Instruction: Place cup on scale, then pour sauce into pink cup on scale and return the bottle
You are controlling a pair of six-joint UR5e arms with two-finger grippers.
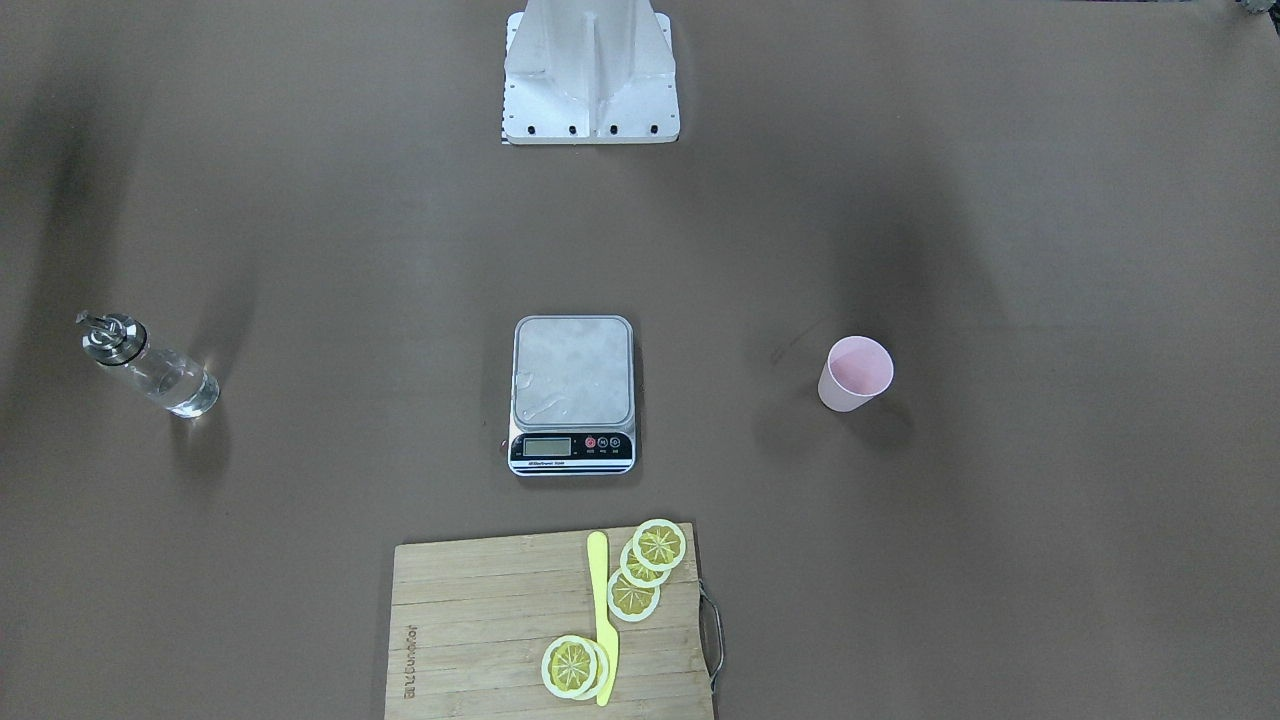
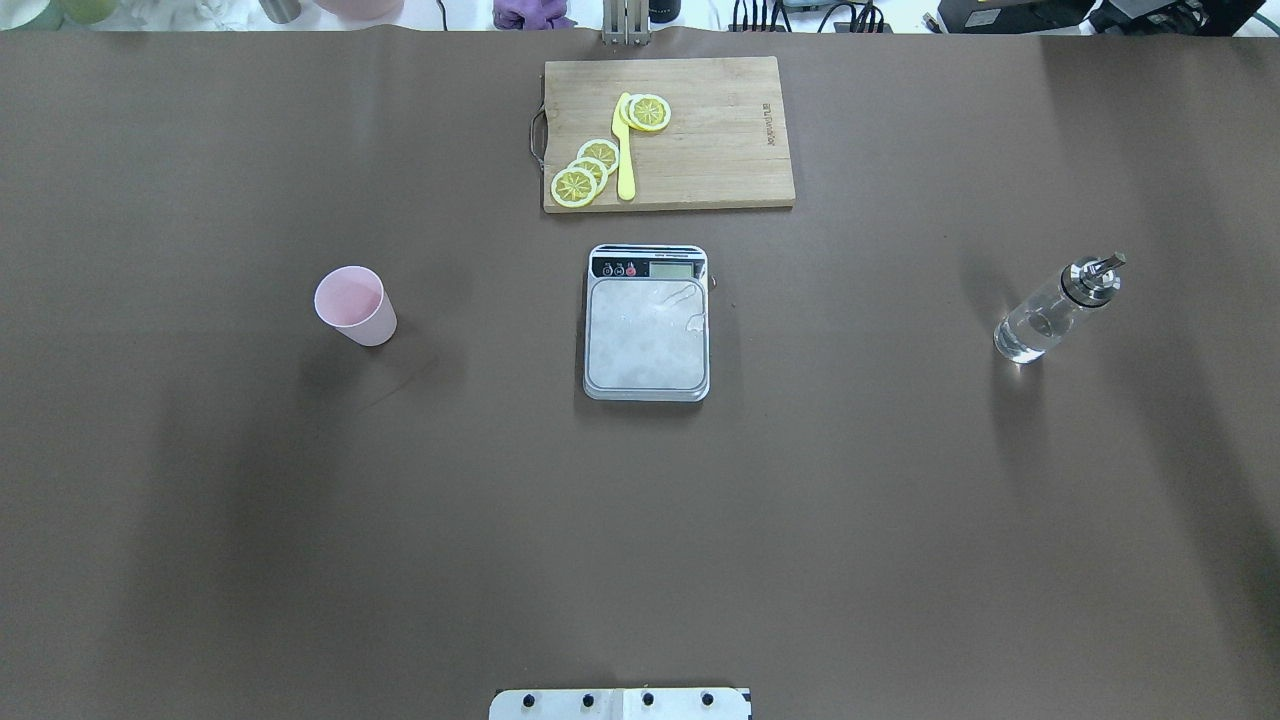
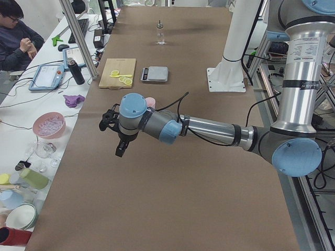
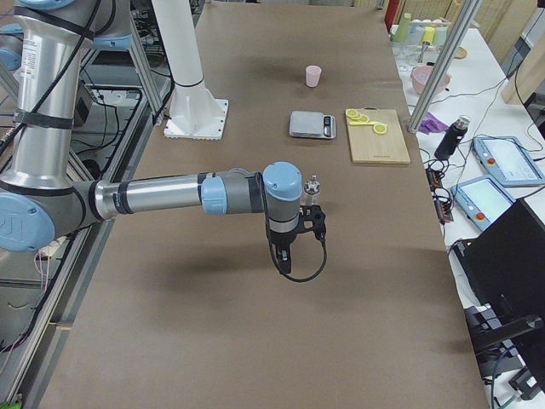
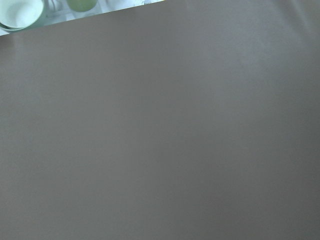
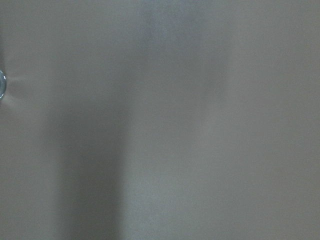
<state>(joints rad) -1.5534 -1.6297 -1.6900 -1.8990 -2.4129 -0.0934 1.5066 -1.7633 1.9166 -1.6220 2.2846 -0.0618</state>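
Note:
The pale pink cup stands upright on the brown table, left of the scale, whose steel plate is bare. The clear glass bottle with its metal spout stands upright far to the right, with clear sauce in its lower part. My left gripper shows only in the exterior left view, hanging above the table near the cup. My right gripper shows only in the exterior right view, in front of the bottle. I cannot tell if either is open or shut. Both wrist views show bare table.
A wooden cutting board with lemon slices and a yellow knife lies beyond the scale. The robot's white base stands on the robot's side of the scale. An operator sits beside bowls and cups on a side table.

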